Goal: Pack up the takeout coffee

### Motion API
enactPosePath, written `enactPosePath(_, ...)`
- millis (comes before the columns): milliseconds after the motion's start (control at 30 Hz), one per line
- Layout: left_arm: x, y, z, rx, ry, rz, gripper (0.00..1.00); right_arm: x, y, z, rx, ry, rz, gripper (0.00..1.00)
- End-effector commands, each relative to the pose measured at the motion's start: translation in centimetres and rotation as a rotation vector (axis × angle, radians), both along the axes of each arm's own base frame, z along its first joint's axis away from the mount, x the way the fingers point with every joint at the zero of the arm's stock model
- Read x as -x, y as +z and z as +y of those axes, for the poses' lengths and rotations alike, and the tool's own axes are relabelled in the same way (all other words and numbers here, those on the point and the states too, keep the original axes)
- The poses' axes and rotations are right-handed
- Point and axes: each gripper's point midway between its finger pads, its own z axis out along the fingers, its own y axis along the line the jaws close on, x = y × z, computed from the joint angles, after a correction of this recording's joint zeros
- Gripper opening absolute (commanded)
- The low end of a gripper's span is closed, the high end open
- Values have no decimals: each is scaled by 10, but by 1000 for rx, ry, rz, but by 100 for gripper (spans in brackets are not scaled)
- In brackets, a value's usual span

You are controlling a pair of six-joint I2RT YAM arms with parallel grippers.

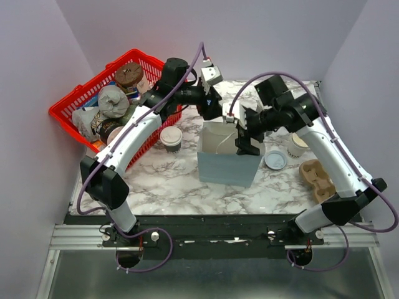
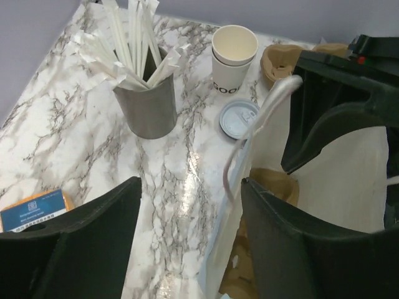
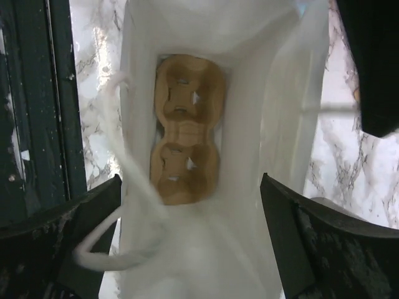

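The takeout coffee (image 1: 171, 138), a dark cup with a white lid, stands on the marble table just left of the open pale blue paper bag (image 1: 227, 156). It is out of both wrist views. My left gripper (image 1: 219, 113) is open at the bag's far rim. In the left wrist view its jaws (image 2: 190, 243) straddle the bag's wall (image 2: 336, 180). My right gripper (image 1: 247, 142) is open over the bag's right side and, in its wrist view (image 3: 190, 243), looks down into the bag (image 3: 274, 124). A brown cup carrier (image 3: 186, 131) lies at the bag's bottom.
A red basket (image 1: 75, 106) of clutter stands at the back left. Right of the bag are a loose lid disc (image 1: 275, 160), stacked cream cups (image 1: 298, 144) and a second carrier (image 1: 317, 179). A metal cup of straws (image 2: 146, 106) stands behind.
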Motion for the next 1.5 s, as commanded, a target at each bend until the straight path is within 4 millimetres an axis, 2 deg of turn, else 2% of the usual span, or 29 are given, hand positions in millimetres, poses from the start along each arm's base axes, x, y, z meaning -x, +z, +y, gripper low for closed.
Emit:
enactPosePath(0,13,46,27,17,42,-122,77,-2,88,4,-165,-48,-166,100)
enactPosePath(33,22,55,34,20,43,-153,78,0,104,4,-193,-51,-186,100)
enactPosePath(67,23,57,41,10,65,-167,78,2,119,5,-227,-62,-201,100)
enactPosePath(100,24,51,48,-2,87,-152,78,2,144,5,-276,-68,-252,100)
enactPosePath(133,30,62,56,12,108,-174,80,-2,157,6,-308,-80,-290,100)
enactPosePath(200,24,61,73,7,185,-161,80,-8,167,3,-338,-115,-331,100)
enactPosePath(300,23,70,96,16,259,-160,82,-26,159,-5,-358,-181,-384,100)
enactPosePath(333,22,73,107,22,291,-155,85,-38,147,-13,-347,-220,-375,99)
enactPosePath(400,21,67,119,0,320,-122,85,-46,132,-17,-327,-229,-320,97)
enactPosePath(433,18,63,127,-18,335,-118,85,-52,116,-30,-287,-262,-262,94)
enactPosePath(467,20,53,132,-46,339,-88,85,-60,104,-32,-265,-260,-221,93)
enactPosePath(567,24,36,142,-111,340,-95,85,-67,71,-42,-219,-235,-109,91)
enactPosePath(600,26,23,144,-134,341,-80,85,-65,66,-42,-210,-210,-98,90)
enactPosePath(733,31,0,155,-186,377,-66,85,-51,32,-43,-148,-95,-52,89)
enactPosePath(900,35,-29,166,-257,417,-12,85,-49,17,-41,-136,-62,-19,88)
enactPosePath(1067,38,-54,178,-350,435,23,86,-60,4,-36,-144,-59,-7,85)
enactPosePath(1233,37,-63,185,-397,445,41,86,-64,-8,-31,-144,-32,35,75)
enactPosePath(1333,38,-63,187,-412,444,48,86,-65,-8,-27,-160,-16,49,67)
enactPosePath(1467,38,-68,189,-430,448,54,86,-65,-13,-25,-163,-5,68,60)
